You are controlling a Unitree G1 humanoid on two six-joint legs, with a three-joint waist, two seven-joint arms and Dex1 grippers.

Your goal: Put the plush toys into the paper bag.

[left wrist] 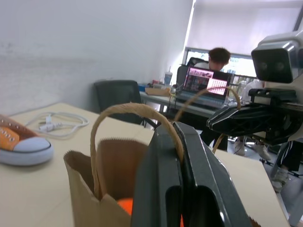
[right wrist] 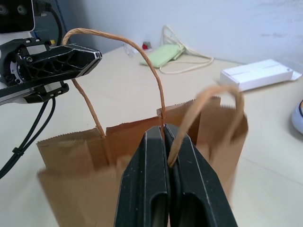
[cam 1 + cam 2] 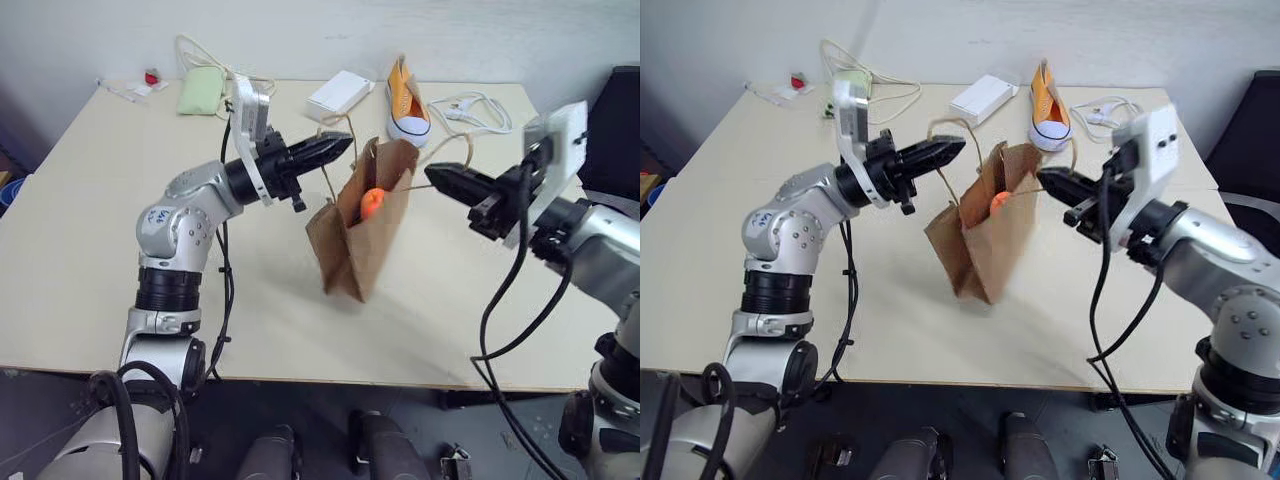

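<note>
Orange toy [image 3: 371, 203] (mostly hidden) peeks from paper bag [image 3: 355, 245].

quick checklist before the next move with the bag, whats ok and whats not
1. Left gripper shut on its handle: ok.
2. Right gripper shut on the other handle: ok.
3. Paper bag open at the top: ok.
4. Orange plush toy inside the bag: ok.
5. Red plush toy inside: cannot tell.
6. Sneaker and white box apart from the bag: ok.
</note>
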